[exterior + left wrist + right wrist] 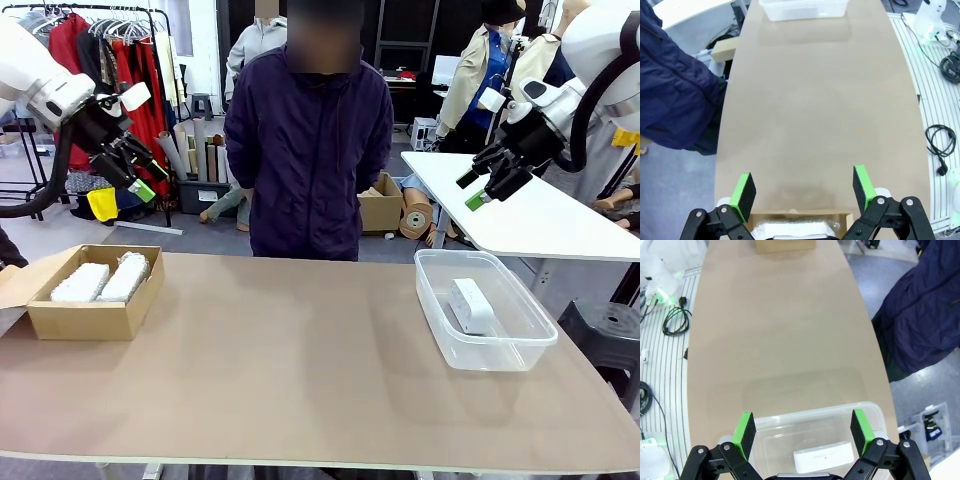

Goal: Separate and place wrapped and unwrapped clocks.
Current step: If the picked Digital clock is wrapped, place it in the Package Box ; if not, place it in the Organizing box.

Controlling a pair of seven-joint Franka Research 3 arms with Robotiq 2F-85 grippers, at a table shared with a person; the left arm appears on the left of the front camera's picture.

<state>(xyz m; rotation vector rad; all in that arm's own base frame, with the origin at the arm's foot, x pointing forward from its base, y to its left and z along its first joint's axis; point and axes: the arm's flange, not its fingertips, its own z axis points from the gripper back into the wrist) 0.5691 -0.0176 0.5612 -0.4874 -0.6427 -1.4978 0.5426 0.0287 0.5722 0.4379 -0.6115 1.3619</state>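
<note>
Two bubble-wrapped clocks (102,280) lie side by side in an open cardboard box (95,315) at the table's left; the wrap (790,227) shows below my left fingers in the left wrist view. A bare white clock (470,305) rests in a clear plastic tub (485,350) at the right, and the same clock (824,458) sits in the tub (815,415) in the right wrist view. My left gripper (145,172) hangs open, high above the box. My right gripper (475,188) hangs open, high above the tub. Both hold nothing.
A person in a dark blue jacket (308,140) stands at the table's far edge, hands behind the back. The brown tabletop (300,360) between box and tub is bare. A white table (530,215) stands behind at the right.
</note>
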